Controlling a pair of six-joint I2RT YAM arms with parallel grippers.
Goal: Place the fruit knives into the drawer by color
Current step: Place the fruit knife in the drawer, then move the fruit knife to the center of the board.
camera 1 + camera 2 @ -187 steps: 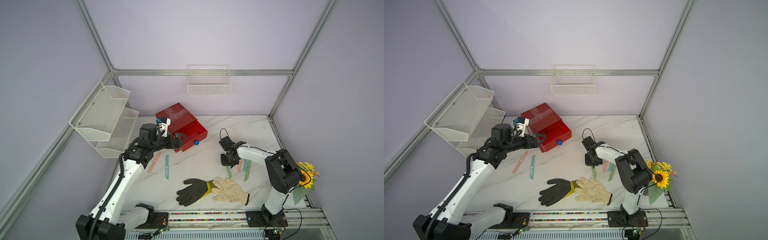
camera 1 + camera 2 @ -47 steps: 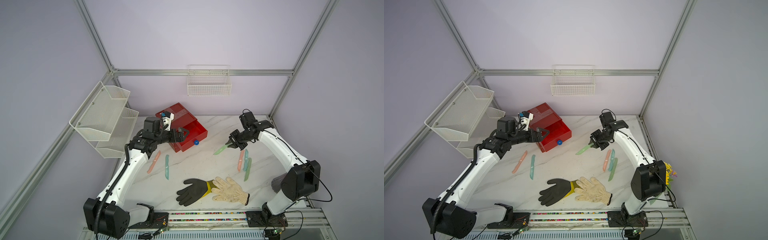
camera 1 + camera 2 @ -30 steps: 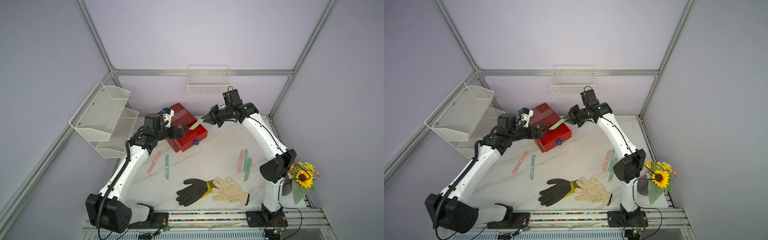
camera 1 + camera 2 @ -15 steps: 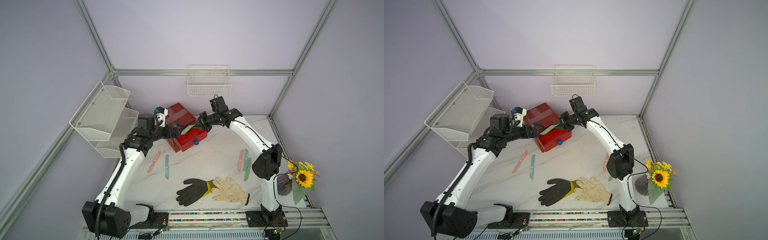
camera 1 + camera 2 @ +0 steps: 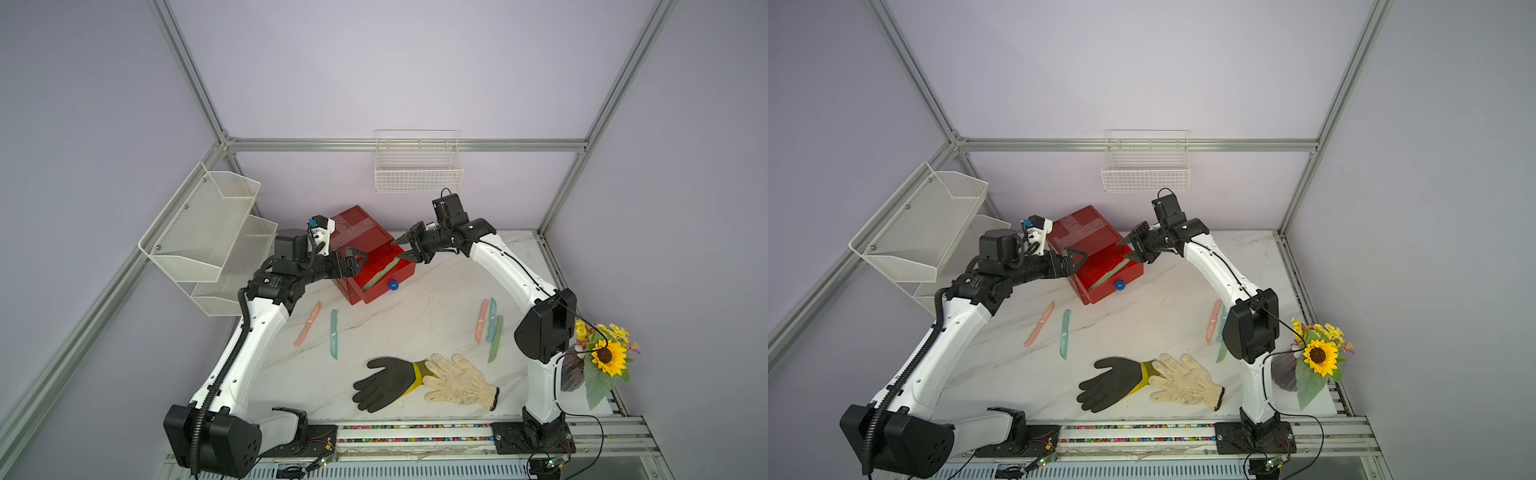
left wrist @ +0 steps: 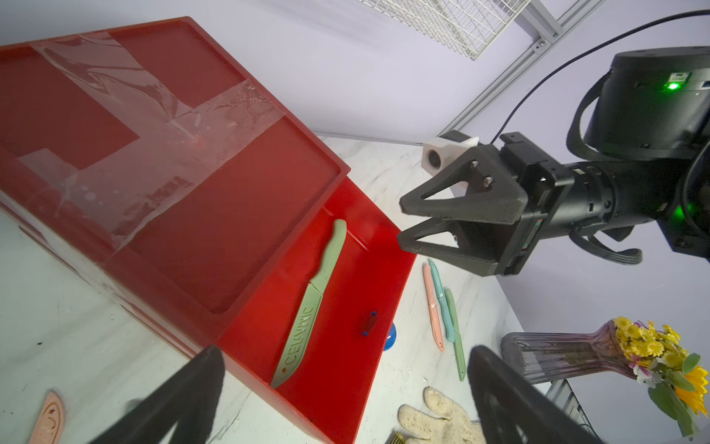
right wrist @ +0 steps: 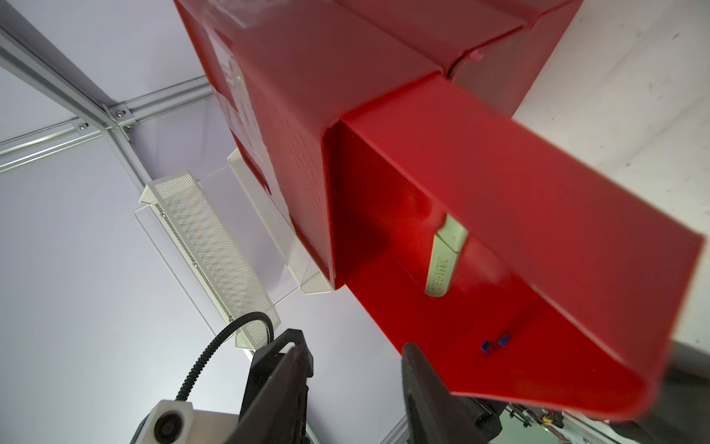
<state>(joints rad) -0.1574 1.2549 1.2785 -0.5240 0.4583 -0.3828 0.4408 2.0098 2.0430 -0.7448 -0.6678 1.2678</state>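
On the desk, the red cabinet at 11 o'clock has its top drawer pulled out with one mint green knife inside, so one of six looks done; a pink-teal pair at 9 o'clock and a three-knife group at 3 o'clock remain. The right hand hovers over that drawer, jaws partly apart, empty; the left hand beside it gapes wide, holding nothing.

Table: cabinet, 5 knives, 2 gloves

Soft, even light with faint shadows; wrist views bend at the edges, the near drawer blurred.
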